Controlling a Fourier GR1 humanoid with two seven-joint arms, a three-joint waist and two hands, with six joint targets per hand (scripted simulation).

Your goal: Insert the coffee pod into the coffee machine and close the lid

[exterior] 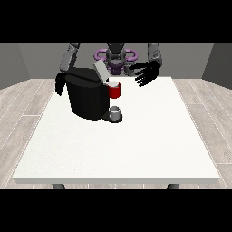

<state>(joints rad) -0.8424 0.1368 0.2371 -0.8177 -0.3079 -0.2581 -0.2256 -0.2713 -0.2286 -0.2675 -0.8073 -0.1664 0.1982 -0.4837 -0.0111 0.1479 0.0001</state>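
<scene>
**A:** Since the near half of the white table carries nothing to work on, the eye goes straight to the black coffee machine on the far left part of the top; a small grey cup stands on its drip tray, nearest the camera; above the cup sits the red brewing head, and behind that the grey lid stands tilted up and open.

**B:** And the coffee pod?

**A:** A pale disc at the top of the red head may be the pod already seated; it is too small to tell for certain; no pod lies anywhere else on the table.

**B:** So the step in hand looks like closing the lid; what of the hands?

**A:** Farther back, the hand at the view's right hovers over the far edge, fingers spread wide, holding nothing, just beside the lid but apart from it; the hand at the view's left hangs by the machine's far-left flank, and whether its fingers are curled cannot be told.

**B:** Then the spread hand should come onto the lid's upper face from the view's left and press it to the right and down along its hinge; flat fingers suit that better than a pinch; the other hand could brace the body so the machine does not slide.
</scene>
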